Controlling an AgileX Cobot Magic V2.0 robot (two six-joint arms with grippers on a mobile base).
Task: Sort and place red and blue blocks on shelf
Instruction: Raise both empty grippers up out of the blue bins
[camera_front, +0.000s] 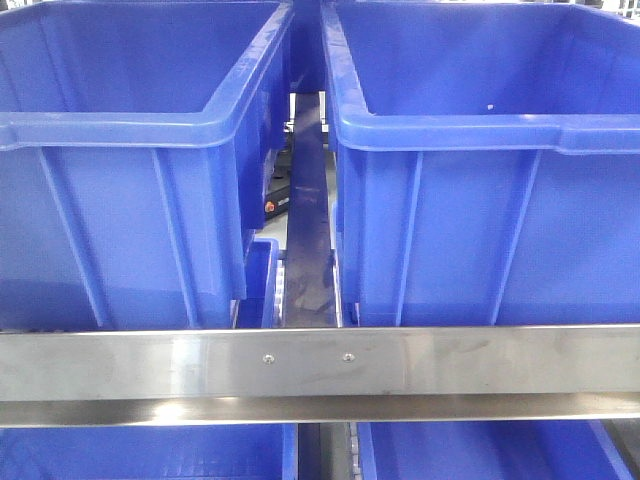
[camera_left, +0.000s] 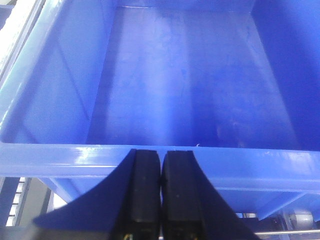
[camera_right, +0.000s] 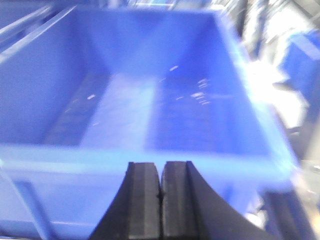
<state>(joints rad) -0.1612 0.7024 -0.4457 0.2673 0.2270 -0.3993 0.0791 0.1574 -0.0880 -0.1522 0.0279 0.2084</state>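
The red and blue blocks are out of view in every frame. The shelf's silver front rail (camera_front: 320, 365) with two screws runs across the front view, with two large blue bins above it, left bin (camera_front: 130, 160) and right bin (camera_front: 490, 160). My left gripper (camera_left: 161, 152) is shut and empty, its black fingers pressed together just before the near rim of an empty blue bin (camera_left: 190, 90). My right gripper (camera_right: 161, 164) is shut and empty before the near rim of another empty blue bin (camera_right: 150, 95); that view is blurred.
Between the two upper bins a narrow gap shows a dark track (camera_front: 308, 240). Two more blue bins sit under the rail, left (camera_front: 140, 452) and right (camera_front: 490, 450). Bright blurred clutter lies right of the bin in the right wrist view (camera_right: 295, 75).
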